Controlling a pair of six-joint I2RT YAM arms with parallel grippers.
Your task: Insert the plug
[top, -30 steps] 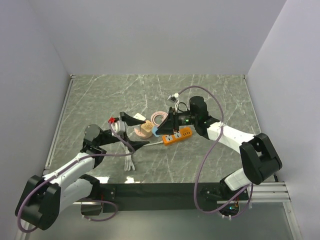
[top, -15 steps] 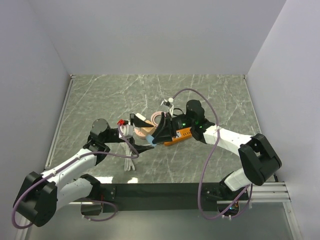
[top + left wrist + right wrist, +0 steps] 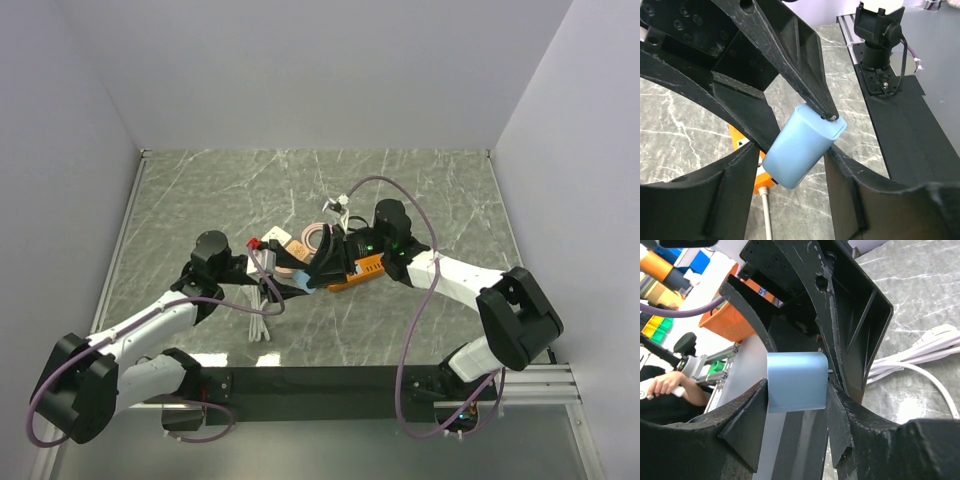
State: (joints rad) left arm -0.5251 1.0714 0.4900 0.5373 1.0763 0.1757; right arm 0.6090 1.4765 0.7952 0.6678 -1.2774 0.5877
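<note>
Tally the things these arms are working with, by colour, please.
Orange: 1, the power strip
Light blue: 1, the plug
White: 1, the cable bundle
Pink: 1, the coiled cable
Total: 4 that I can make out.
</note>
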